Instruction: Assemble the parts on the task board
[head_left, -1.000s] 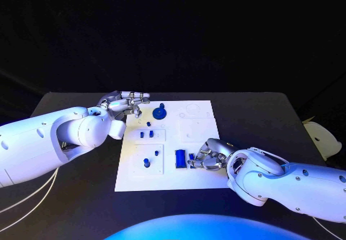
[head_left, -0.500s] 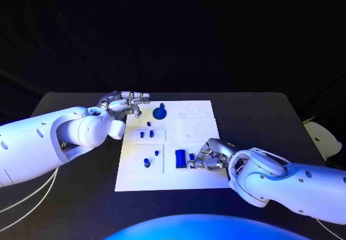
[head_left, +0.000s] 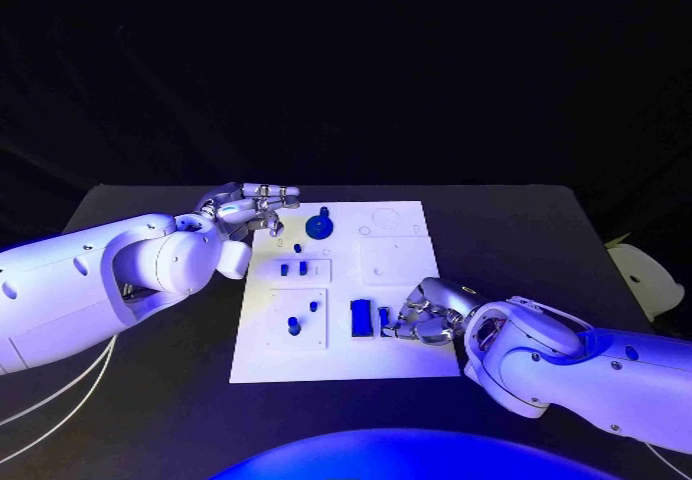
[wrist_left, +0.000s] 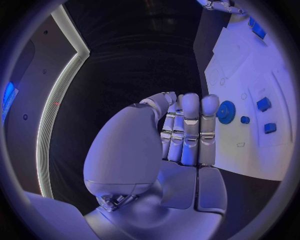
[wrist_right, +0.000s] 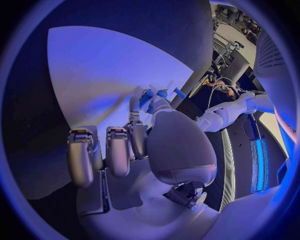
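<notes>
My right hand sits low on the task board at its near right part, fingers curled beside a small blue part, which sits on the board; right wrist view shows blue pieces at the fingertips too, but I don't call it holding, though the contact itself is hard to read. Just beside it on the board lies the blue rectangular block, long axis running from near edge to far edge of the board, flat. The small part looks upright-ish and narrow, exact pointing I cannot tell

My left hand hovers off the far left corner of the board, fingers pressed together and straight in left wrist view, nothing in it. Blue gear is near it on the board, two small blue pegs in the plate behind the middle, two more pegs in the near left plate

Risks as I judge: a shallow pinch could let the part twist or drop if I lift fast; my fingers are close to the block, so a sideways move could nudge it; a tilted part would jam at its slot on the white board over the black surface
</notes>
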